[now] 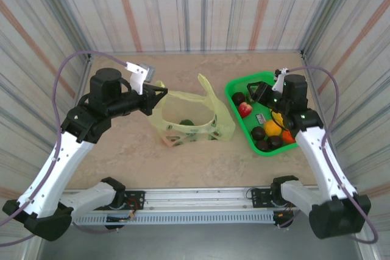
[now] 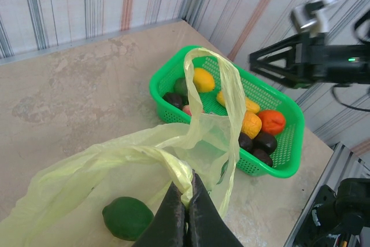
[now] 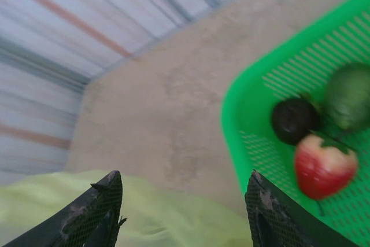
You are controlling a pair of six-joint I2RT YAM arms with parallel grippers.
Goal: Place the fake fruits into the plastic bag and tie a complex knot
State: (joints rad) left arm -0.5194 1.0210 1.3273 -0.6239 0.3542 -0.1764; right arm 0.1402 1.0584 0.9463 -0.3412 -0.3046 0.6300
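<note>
My left gripper is pressed together on a bunched fold of the plastic bag, pinching its rim on the side away from the green basket. I judge that this grip is there to lift the mouth open toward the basket, so fruit can be dropped in. The bag lies on the bench just beside the basket, one loop handle standing up between the two. One green fruit lies inside the bag. The rest of the fake fruits are in the basket.

My right gripper is spread with nothing between its fingers, hovering over the basket's bag-side end, ready to pick.

From above, my right arm covers part of the basket, so I cannot count the fruit. My right wrist view is blurred, and the bag's far end is cut off in my left wrist view. No knot is tied yet.
</note>
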